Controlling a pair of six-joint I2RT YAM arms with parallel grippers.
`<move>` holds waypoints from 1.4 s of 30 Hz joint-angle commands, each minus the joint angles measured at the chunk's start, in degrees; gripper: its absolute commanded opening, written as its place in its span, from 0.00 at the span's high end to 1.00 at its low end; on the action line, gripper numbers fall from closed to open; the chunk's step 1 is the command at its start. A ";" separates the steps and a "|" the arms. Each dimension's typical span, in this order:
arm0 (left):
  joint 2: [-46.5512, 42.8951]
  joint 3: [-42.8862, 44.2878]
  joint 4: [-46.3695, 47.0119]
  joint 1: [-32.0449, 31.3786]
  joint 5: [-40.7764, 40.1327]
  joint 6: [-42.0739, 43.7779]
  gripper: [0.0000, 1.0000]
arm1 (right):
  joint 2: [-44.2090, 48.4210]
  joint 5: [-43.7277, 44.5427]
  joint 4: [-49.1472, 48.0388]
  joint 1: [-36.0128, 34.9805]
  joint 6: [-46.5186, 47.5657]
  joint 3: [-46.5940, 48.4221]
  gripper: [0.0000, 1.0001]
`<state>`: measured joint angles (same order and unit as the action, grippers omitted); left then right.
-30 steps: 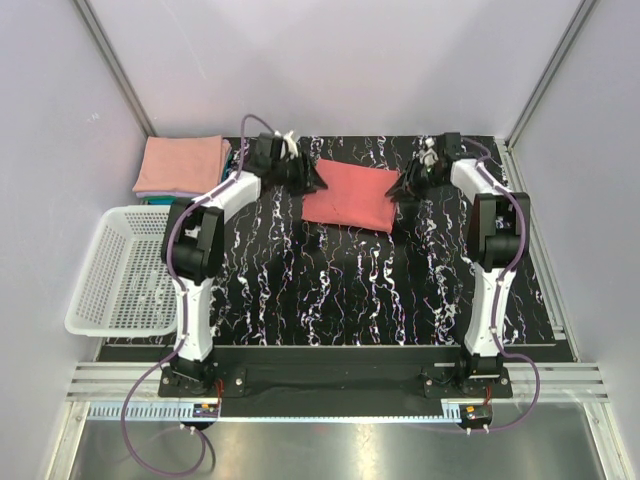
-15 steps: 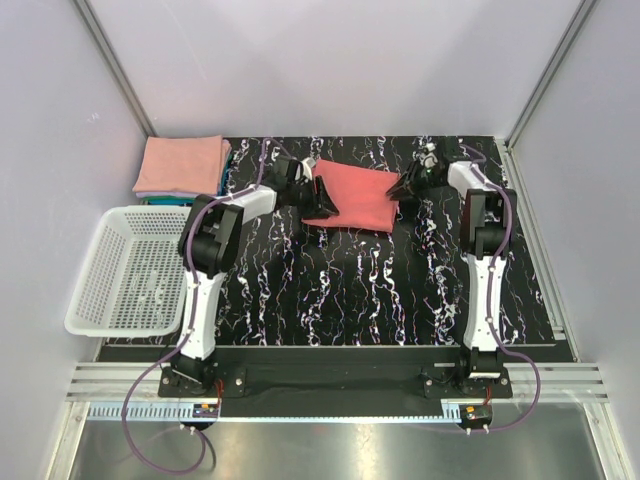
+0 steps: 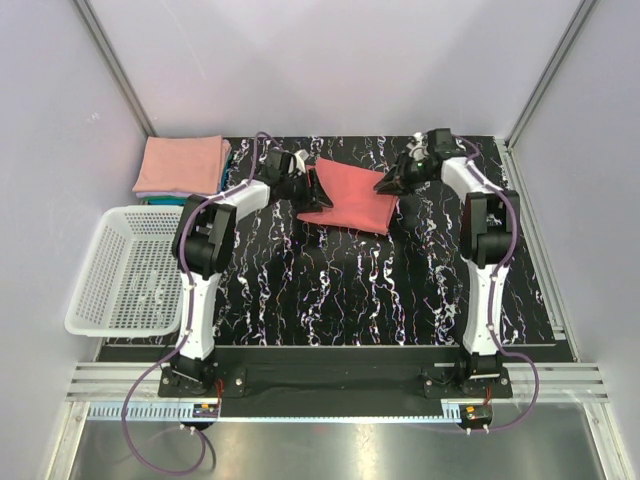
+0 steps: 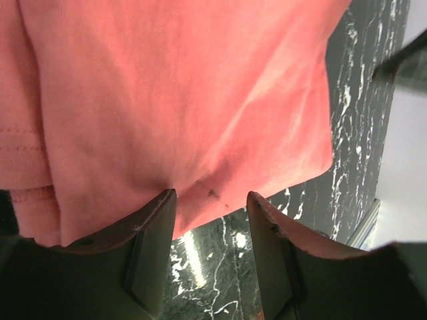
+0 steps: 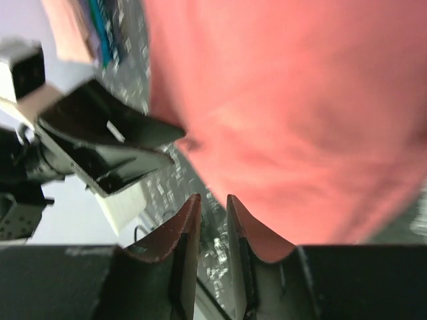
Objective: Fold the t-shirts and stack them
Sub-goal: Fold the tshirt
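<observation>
A coral-red t-shirt [image 3: 352, 195], folded into a rectangle, lies on the black marbled table [image 3: 340, 285] at the back centre. My left gripper [image 3: 308, 192] is at its left edge. In the left wrist view that gripper [image 4: 210, 197] is open, the shirt's hem [image 4: 200, 100] just at its fingertips and bare table in the gap. My right gripper [image 3: 388, 183] is at the shirt's right edge. Its jaws [image 5: 213, 198] stand open by a narrow gap with only table between them, and one finger lies against the cloth [image 5: 287, 100]. A salmon-pink folded t-shirt [image 3: 182, 164] rests on a teal one [image 3: 226, 166] at the back left.
A white mesh basket [image 3: 125, 270] hangs over the table's left edge, near the left arm. Grey walls close in the back and both sides. The left gripper's black fingers [image 5: 113, 147] show in the right wrist view, close across the shirt.
My right gripper has shifted left over the shirt's right edge and its jaws have narrowed. The left gripper has turned a little at the left edge. The shirt has barely moved.
</observation>
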<state>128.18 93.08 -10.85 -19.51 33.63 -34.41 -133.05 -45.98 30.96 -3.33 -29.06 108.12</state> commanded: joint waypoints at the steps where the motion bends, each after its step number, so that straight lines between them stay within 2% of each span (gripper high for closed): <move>1: -3.47 3.86 0.31 0.35 -0.75 0.49 0.48 | 4.12 -5.17 -5.63 -3.78 -2.31 -5.36 0.70; 6: -0.92 4.66 -2.16 0.87 -2.34 0.93 0.48 | 2.81 -5.97 -11.45 -4.58 -3.38 -13.88 0.67; 11: 0.84 2.64 -1.45 2.71 -3.48 0.49 0.48 | 2.27 -4.21 -6.71 -4.23 4.08 -17.58 0.67; 15: 0.32 5.70 -3.55 4.30 -1.99 0.49 0.48 | 4.90 -3.59 -3.90 -3.44 6.91 -18.03 0.69; 18: -2.13 11.39 -7.76 5.09 -3.30 3.28 0.46 | 7.63 -3.33 -2.05 -3.08 6.39 -14.96 0.69; 22: 0.22 19.94 -18.48 7.20 -4.62 9.71 0.40 | 9.30 -0.53 -2.13 -1.86 2.18 -11.18 0.68; 24: 2.76 19.60 -17.89 8.78 -5.06 11.03 0.38 | 8.43 2.63 -2.57 -1.50 1.20 -8.89 0.68; 26: 4.96 20.12 -17.80 9.92 -3.84 11.12 0.44 | 5.37 4.23 -2.57 -0.80 -0.55 -5.13 0.68; 28: 7.33 21.18 -18.59 9.75 -4.44 12.35 0.45 | 2.64 5.01 -1.96 -0.36 -1.70 -0.74 0.66; 35: 9.72 21.80 -19.91 7.12 -6.65 14.55 0.39 | -7.12 8.53 -0.46 1.40 -5.04 8.50 0.60; 42: 10.60 22.32 -19.99 6.24 -6.29 15.25 0.35 | -9.24 11.78 1.46 2.89 -6.10 10.44 0.56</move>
<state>138.50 113.82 -29.30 -12.97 28.29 -21.15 -143.02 -37.39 30.04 -0.91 -35.09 115.50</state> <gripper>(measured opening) 0.648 0.427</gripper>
